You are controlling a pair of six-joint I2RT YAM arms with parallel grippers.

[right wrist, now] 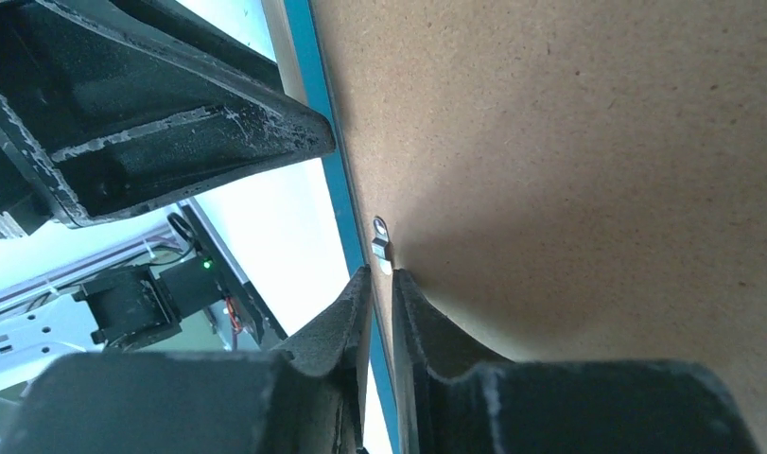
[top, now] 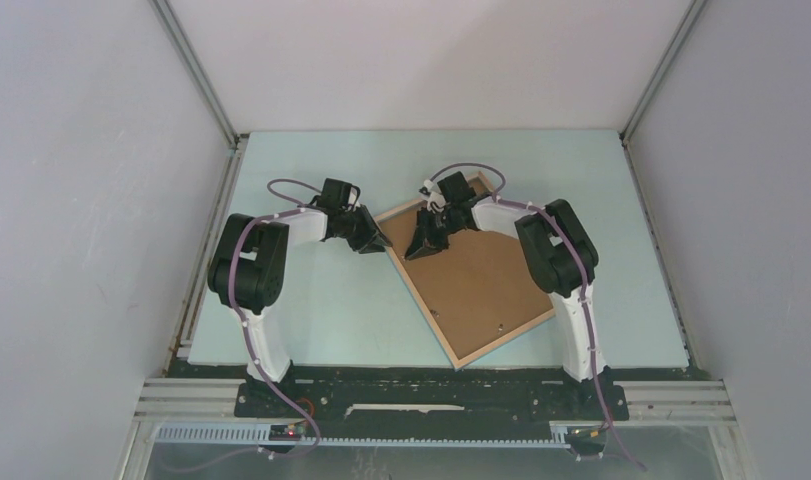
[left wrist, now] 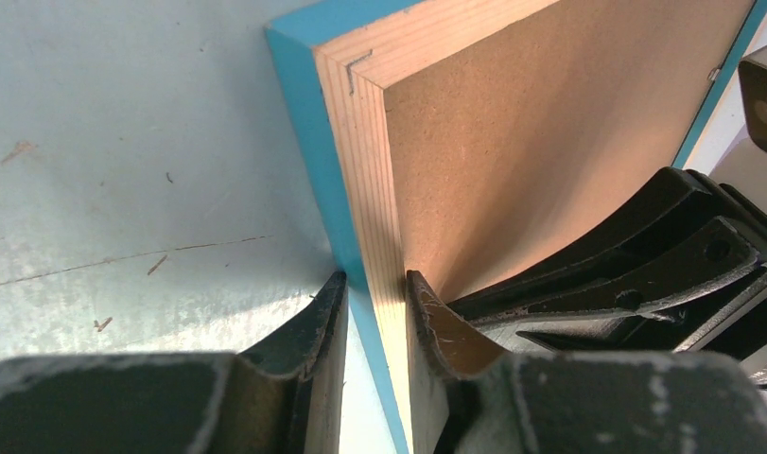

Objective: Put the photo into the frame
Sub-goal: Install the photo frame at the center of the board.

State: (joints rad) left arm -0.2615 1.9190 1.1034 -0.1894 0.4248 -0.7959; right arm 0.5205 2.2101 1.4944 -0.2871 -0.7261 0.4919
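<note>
The frame (top: 451, 345) lies on the table with its light wood back up, and a brown backing board (top: 476, 275) fills it. My left gripper (top: 378, 240) is at the frame's left corner. In the left wrist view that gripper (left wrist: 374, 284) is shut across the wooden rail (left wrist: 370, 180), with one finger on the blue outer edge and the other on the board side. My right gripper (top: 421, 246) sits just to the right on the same upper-left edge. There the right gripper (right wrist: 379, 279) is closing on a small metal tab (right wrist: 380, 241) just inside the rail. The photo is hidden.
White walls enclose the pale blue table (top: 321, 310) on three sides. The two arms' fingers are close together over the frame's corner; the right gripper's black body (left wrist: 663, 274) fills the right of the left wrist view. More metal tabs (top: 502, 326) sit near the frame's near edge.
</note>
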